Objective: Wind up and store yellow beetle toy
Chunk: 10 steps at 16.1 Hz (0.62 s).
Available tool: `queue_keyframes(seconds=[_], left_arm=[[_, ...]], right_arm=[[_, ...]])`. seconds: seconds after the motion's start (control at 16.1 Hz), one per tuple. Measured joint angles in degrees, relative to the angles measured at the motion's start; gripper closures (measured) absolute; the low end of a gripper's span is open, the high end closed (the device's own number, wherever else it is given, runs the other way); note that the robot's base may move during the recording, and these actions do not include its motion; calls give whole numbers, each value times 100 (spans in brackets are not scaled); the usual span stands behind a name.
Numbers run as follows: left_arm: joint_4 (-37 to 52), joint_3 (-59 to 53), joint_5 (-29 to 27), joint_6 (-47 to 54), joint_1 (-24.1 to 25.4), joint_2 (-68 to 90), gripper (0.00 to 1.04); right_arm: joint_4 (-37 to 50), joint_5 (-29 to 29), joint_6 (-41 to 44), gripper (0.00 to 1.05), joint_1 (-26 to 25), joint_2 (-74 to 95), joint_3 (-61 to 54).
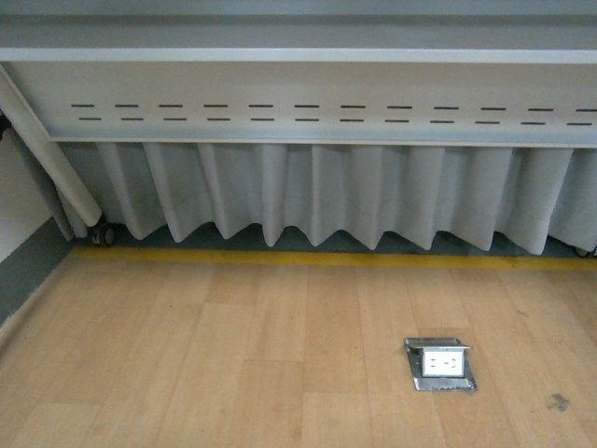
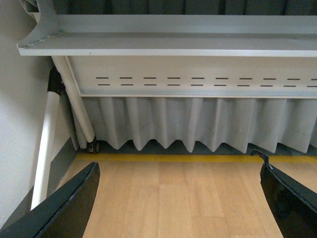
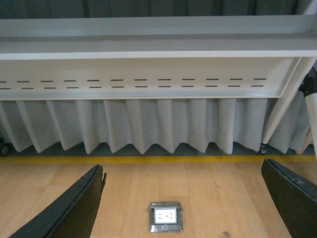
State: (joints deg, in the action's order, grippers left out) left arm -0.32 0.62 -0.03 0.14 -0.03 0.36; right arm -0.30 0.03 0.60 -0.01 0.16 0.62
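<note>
— What does the wrist camera see?
— The right gripper (image 3: pixel 181 208), its two black fingers (image 3: pixel 69 208) spread wide with nothing between them, above a wooden floor (image 3: pixel 129 193).
— Anything on the floor?
— A metal outlet box (image 3: pixel 166 217), lid up, white sockets showing, between the fingers. A yellow line (image 3: pixel 148 159) runs along the far edge.
— And beyond it?
— A pleated grey curtain (image 3: pixel 148 124) hanging under a white slotted panel (image 3: pixel 143 77).
</note>
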Motion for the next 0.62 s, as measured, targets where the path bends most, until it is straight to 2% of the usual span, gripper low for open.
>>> queue_keyframes(seconds=[0.62], left_arm=[[4,0,0,0,0,0,7]], right_arm=[[0,0,0,7,0,2,0]])
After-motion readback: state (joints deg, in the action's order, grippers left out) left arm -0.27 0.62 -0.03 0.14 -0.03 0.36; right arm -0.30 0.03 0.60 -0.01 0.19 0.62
